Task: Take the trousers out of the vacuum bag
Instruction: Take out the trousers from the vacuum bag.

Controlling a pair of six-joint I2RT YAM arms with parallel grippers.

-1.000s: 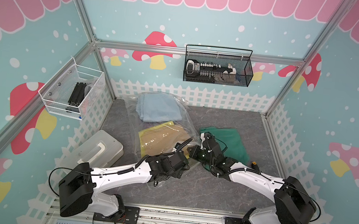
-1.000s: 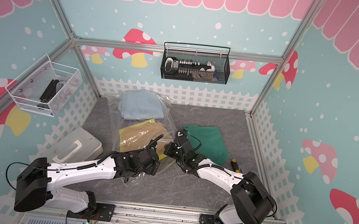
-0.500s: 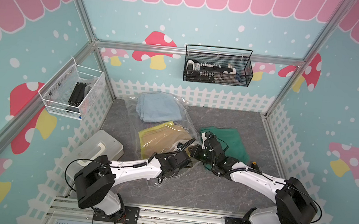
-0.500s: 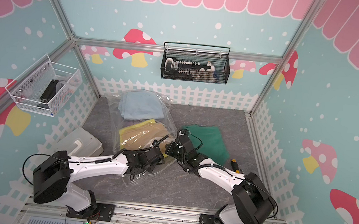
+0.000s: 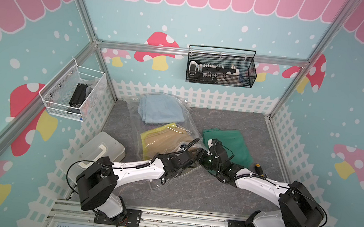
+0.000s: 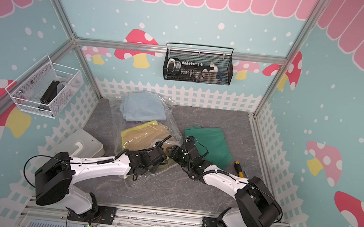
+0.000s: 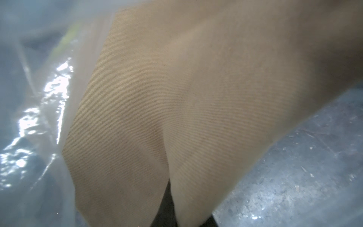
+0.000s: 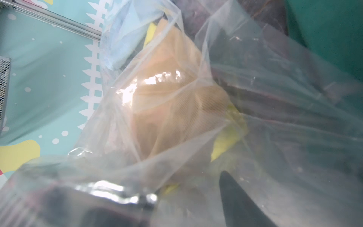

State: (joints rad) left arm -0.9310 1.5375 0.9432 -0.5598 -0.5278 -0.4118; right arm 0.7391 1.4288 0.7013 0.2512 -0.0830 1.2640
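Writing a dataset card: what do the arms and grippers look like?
Both the left arm and right arm have white link shells with black joint housings. The left gripper and right gripper are black. A black coiled cable runs along the left arm; white ties bind the right arm's cable.

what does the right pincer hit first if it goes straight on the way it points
Most likely the clear vacuum bag, just ahead of the right pincer, then the tan trousers inside.
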